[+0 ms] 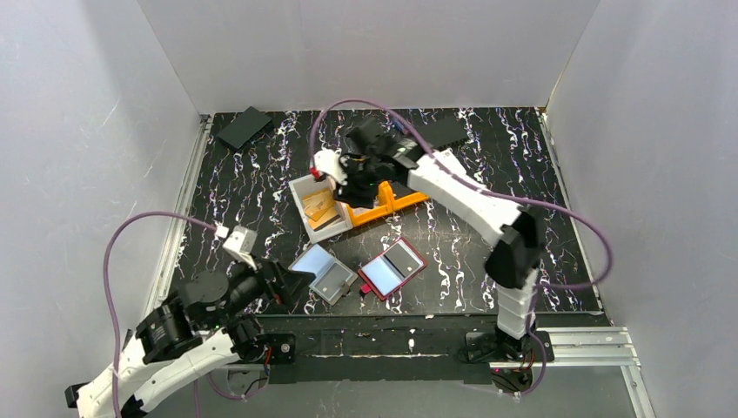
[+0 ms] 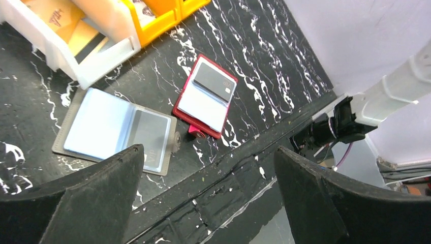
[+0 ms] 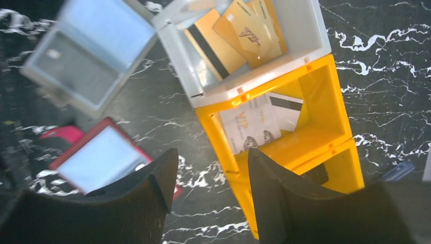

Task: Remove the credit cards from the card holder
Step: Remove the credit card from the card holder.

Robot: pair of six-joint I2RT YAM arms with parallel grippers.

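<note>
Right tool (image 3: 211, 157), parted and empty over the orange bin (image 3: 336, 109), should lift straight clear before reaching for the card holder (image 1: 383, 275)

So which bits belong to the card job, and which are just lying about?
Job: red card holder, the card in it, gold cards, white tray, orange tray.
Lying about: black slab at back left; perhaps the grey card holder.
</note>
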